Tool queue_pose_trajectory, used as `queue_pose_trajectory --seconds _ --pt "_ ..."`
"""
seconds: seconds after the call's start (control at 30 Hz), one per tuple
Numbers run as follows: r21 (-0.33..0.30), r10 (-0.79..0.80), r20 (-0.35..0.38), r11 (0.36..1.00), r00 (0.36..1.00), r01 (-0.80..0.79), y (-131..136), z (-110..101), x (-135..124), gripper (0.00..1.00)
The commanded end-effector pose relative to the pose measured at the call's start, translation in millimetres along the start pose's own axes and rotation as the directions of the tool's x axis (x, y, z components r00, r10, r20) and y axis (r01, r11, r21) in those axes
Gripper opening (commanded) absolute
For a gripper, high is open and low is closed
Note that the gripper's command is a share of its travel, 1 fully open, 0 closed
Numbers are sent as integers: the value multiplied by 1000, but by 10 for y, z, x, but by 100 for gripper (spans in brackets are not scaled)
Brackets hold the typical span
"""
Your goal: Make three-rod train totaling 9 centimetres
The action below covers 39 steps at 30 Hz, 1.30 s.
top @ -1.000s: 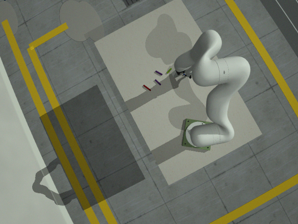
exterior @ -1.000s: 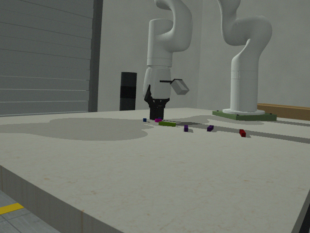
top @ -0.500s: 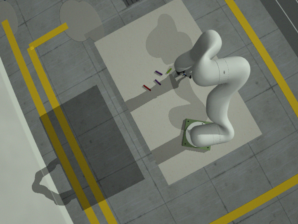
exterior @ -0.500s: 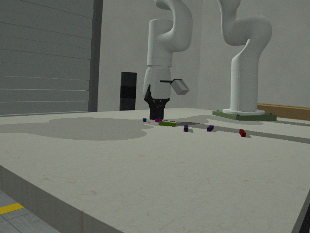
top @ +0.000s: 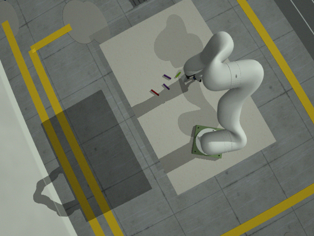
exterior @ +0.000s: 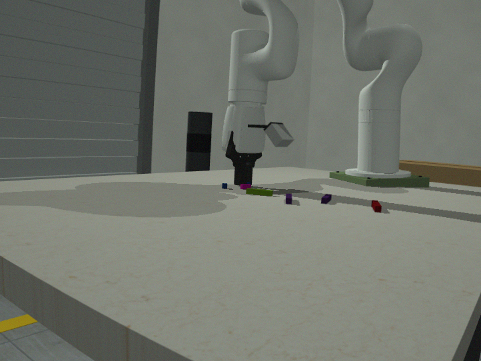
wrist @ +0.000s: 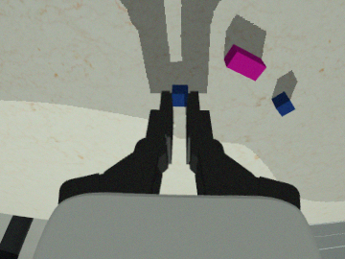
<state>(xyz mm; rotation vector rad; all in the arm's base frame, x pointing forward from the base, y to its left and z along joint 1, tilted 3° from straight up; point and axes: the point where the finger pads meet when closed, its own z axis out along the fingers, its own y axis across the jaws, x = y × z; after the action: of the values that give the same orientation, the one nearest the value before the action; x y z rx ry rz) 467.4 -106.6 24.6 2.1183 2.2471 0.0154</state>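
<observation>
Blue rod (wrist: 179, 96) sits between the jaws (top: 194, 79) (exterior: 243, 184) (magenta (exterior: 244, 186) (wrist: 245, 63) lies near).
</observation>
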Motion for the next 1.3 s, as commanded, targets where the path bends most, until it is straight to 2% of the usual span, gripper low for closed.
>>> queue_pose_trajectory --seconds 0.0,0.77,0.87,1.0,1.07,1.27 --pt "-2 0 0 1000 1000 0 8 -5 -2 4" --pt "-2 0 0 1000 1000 0 8 -39 -2 4" --pt "-2 0 0 1000 1000 0 8 -152 -2 4" --pt "-2 0 0 1000 1000 0 7 -416 -2 4" --pt "-2 0 0 1000 1000 0 7 -416 -2 4" --pt "-2 0 0 1000 1000 0 7 -846 -2 4"
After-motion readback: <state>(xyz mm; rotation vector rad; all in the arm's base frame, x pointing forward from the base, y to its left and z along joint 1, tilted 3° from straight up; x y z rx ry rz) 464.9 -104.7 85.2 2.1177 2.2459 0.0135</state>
